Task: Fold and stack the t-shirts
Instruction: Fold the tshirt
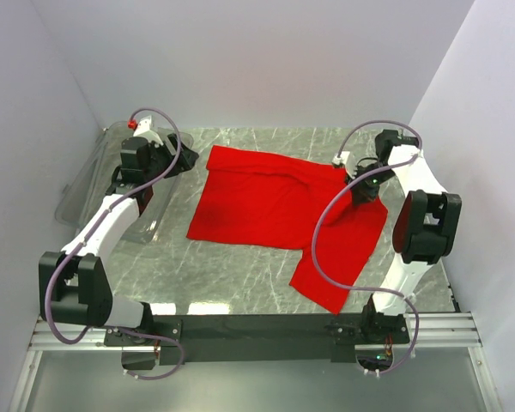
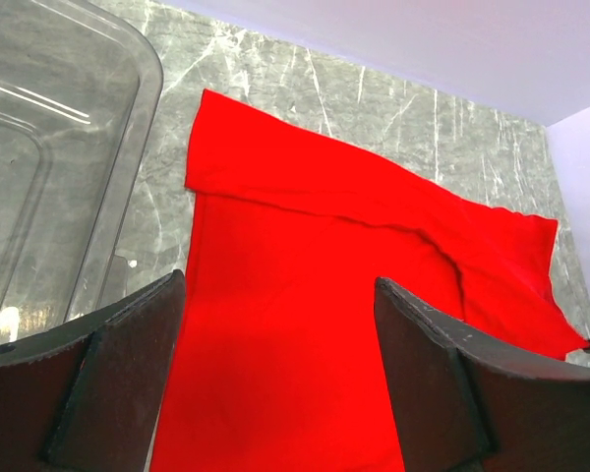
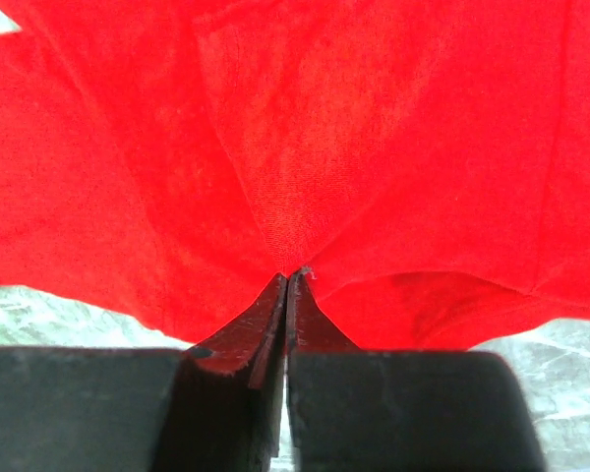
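1. You are looking at a red t-shirt (image 1: 266, 206) spread over the middle and right of the grey marbled bench (image 1: 232, 275). Most of it lies flat, and one long portion trails toward the near right edge.
2. Your right gripper (image 3: 287, 280) is clamped on the t-shirt. In the right wrist view the two fingers meet tip to tip with a pinch of red cloth between them. Creases fan out from that point across the fabric.
3. From overhead, that pinch sits on the shirt's right side, close to its far edge. The cloth there looks gathered rather than flat (how far it is lifted off the bench, you cannot tell).
4. Your left gripper (image 2: 278, 283) stands wide and holds nothing. Its dark fingers (image 2: 128, 374) frame the shirt's left half from above, clear of the cloth.
5. A clear plastic bin (image 1: 90, 184) sits at the far left of the bench, beside the left wall. The left arm reaches over its right rim. The shirt's left edge lies near the bin without touching it, with a strip of bare bench between them.
6. In the left wrist view, a folded band runs along the shirt's far edge. A raised wrinkle bends down from it toward the right.
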`<state>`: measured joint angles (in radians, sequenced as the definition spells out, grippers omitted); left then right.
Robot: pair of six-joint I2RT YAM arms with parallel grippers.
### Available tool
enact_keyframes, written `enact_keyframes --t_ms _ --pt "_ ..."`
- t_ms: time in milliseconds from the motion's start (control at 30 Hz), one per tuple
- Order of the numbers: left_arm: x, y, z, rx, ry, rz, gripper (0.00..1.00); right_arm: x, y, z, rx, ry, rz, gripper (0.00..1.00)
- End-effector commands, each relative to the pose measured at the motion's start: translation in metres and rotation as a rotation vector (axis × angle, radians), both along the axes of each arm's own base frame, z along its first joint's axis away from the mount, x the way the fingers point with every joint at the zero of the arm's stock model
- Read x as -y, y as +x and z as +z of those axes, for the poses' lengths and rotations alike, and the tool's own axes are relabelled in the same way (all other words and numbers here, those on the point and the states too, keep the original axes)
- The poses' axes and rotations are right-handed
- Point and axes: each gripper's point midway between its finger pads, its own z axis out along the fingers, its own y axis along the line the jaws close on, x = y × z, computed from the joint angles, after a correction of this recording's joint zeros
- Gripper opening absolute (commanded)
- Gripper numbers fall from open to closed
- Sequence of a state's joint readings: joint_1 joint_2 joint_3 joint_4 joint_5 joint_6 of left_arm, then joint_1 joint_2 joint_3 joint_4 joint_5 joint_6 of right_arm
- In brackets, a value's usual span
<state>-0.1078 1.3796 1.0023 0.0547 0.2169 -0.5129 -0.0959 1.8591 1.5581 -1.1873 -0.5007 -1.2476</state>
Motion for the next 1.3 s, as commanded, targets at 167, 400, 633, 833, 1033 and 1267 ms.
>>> enact_keyframes --t_ms 167,400,633,833,1033,1267 --pt "0.0 -0.005 0.019 0.058 -0.009 -0.008 0.83 0.009 0.041 0.011 0.156 0.01 -0.313 0.39" --pt "-0.001 -0.006 0.02 0.06 -0.002 -0.005 0.83 0.002 0.024 0.007 0.027 0.043 -0.289 0.2" --pt "-0.004 -0.01 0.018 0.063 -0.002 0.007 0.83 0.009 -0.016 -0.003 -0.053 0.055 -0.294 0.28" --pt "-0.001 -0.009 0.017 0.063 -0.012 -0.004 0.83 0.016 -0.025 -0.035 -0.114 0.014 -0.454 0.35" --pt "-0.003 -0.011 0.019 0.073 -0.011 0.003 0.83 0.018 0.008 -0.045 -0.078 0.057 -0.698 0.41" --pt "-0.006 -0.017 0.015 0.066 -0.011 0.013 0.83 0.024 0.034 -0.05 -0.052 0.087 -0.78 0.43"
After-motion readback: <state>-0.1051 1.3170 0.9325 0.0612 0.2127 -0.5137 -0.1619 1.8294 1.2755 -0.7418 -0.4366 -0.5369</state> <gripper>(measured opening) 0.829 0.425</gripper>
